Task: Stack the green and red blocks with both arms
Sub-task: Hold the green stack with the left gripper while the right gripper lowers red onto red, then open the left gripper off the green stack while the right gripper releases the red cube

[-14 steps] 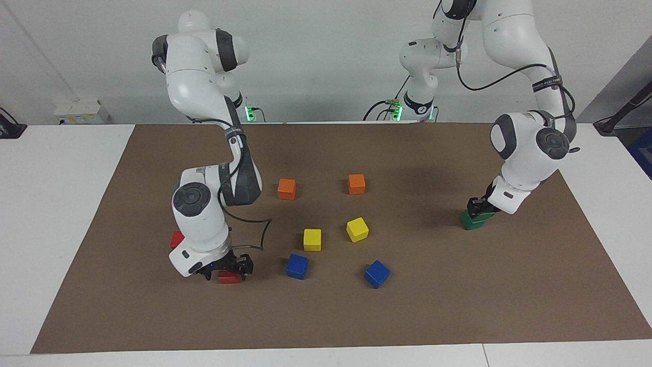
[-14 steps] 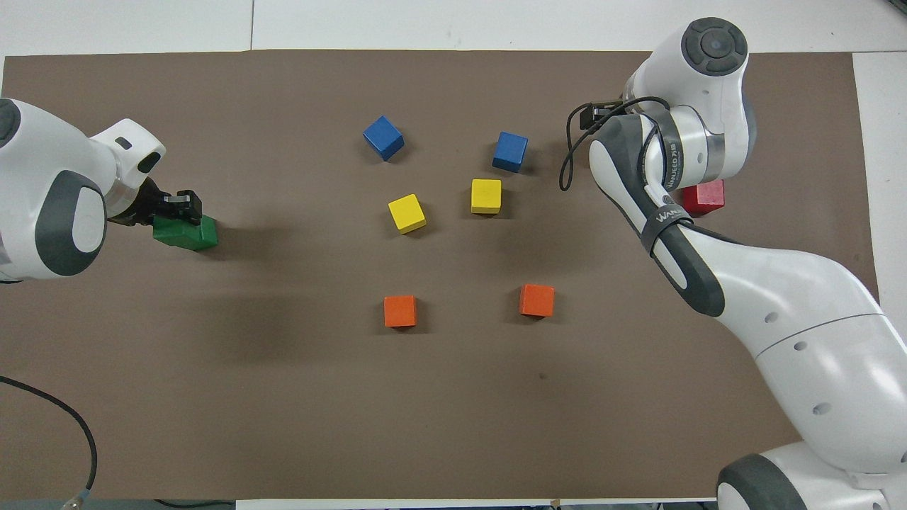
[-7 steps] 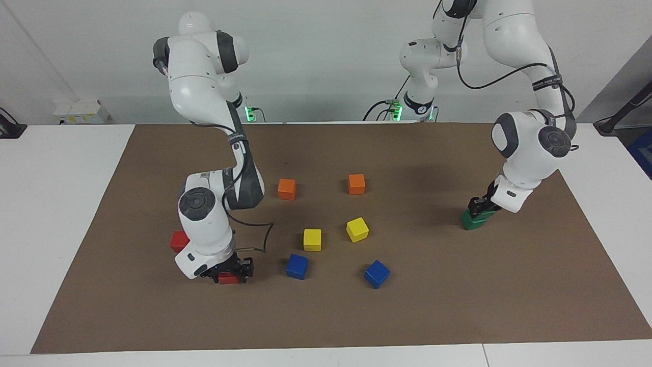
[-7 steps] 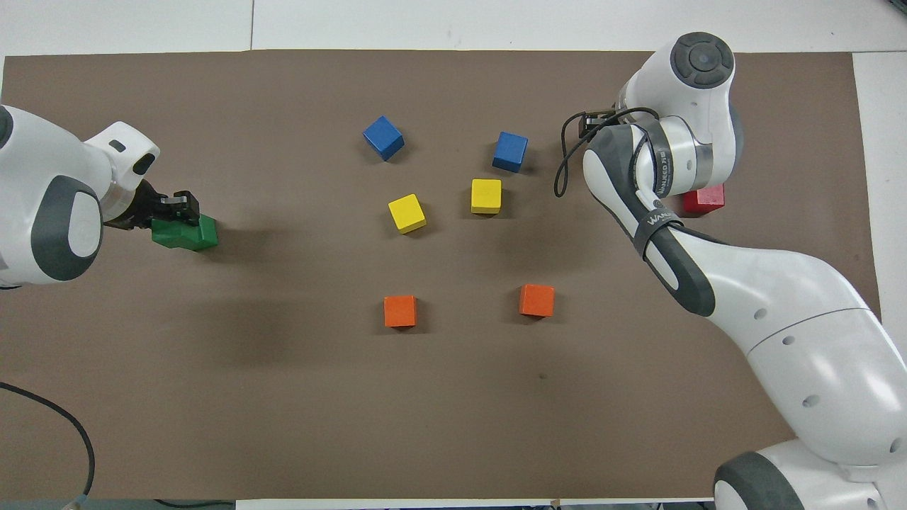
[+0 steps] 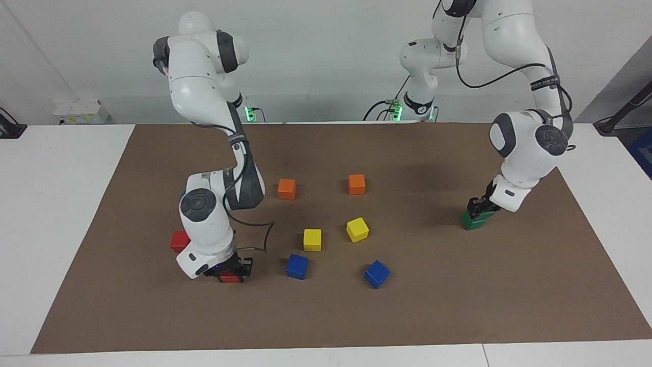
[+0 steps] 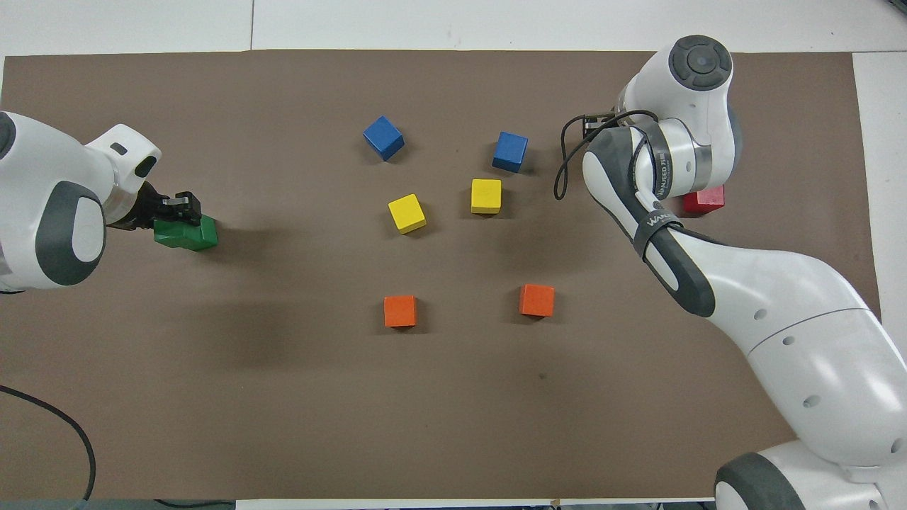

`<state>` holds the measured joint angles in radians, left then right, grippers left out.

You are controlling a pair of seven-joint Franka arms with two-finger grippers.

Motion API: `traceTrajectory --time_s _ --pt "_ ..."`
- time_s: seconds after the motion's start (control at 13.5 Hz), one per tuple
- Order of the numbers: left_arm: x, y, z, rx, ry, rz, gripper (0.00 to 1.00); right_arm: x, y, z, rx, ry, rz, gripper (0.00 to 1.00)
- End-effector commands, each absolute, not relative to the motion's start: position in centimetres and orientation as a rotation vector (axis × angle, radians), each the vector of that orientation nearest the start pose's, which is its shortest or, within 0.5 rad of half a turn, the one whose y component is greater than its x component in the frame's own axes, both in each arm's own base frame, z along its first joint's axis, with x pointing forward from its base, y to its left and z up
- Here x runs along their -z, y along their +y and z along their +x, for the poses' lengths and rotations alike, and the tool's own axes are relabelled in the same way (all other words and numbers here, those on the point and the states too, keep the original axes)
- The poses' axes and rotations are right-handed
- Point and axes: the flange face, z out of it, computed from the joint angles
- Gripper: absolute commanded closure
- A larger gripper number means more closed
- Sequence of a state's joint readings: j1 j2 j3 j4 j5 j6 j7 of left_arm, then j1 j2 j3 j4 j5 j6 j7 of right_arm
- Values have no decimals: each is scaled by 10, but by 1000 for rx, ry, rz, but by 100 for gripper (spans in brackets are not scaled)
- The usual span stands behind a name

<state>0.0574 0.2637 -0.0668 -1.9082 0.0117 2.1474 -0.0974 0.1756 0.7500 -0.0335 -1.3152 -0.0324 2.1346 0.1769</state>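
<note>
Right hand [image 5: 227,272]: down at the mat [image 5: 458,295], closed on a red block [image 5: 229,278] at the right arm's end of the surface. Second red block [image 5: 179,241] sits nearer the robots, apart from it. Left hand [image 5: 479,208]: closed on a green block [image 5: 476,220] at the left arm's end; cannot tell whether this is one green block or two stacked. Between the arms lie orange [image 5: 287,189], yellow [image 5: 312,239] and blue [image 5: 297,266] blocks, all separate.
</note>
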Motion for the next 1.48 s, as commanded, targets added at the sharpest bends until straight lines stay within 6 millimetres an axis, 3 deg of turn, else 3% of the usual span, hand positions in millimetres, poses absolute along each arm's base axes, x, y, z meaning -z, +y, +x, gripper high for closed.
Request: traceTrajectory --time_s 0.0,0.15,0.22,0.37,0.59,0.96,1.4 --pt "-360 -2 600 -20 -142 -3155 0 -345 69 726 16 -71 -3181 100" --pt "-365 -2 602 -17 -142 -3155 0 -376 39 715 -24 -52 -3181 100" --pt "-371 -1 603 -15 -147 -3154 0 -380 23 708 -40 -55 -3179 100" --pt "-410 1 597 -41 -147 -3150 0 -369 -9 690 -66 -34 -3169 100" --pt "-467 1 573 -63 -142 -3140 0 -348 -39 671 0 9 -3166 100" --pt "-508 -10 539 -139 -111 -3129 0 -343 -35 666 13 9 -3166 100" --pt "-511 -25 545 -105 -39 -3134 0 -345 -38 664 16 26 -3163 100"
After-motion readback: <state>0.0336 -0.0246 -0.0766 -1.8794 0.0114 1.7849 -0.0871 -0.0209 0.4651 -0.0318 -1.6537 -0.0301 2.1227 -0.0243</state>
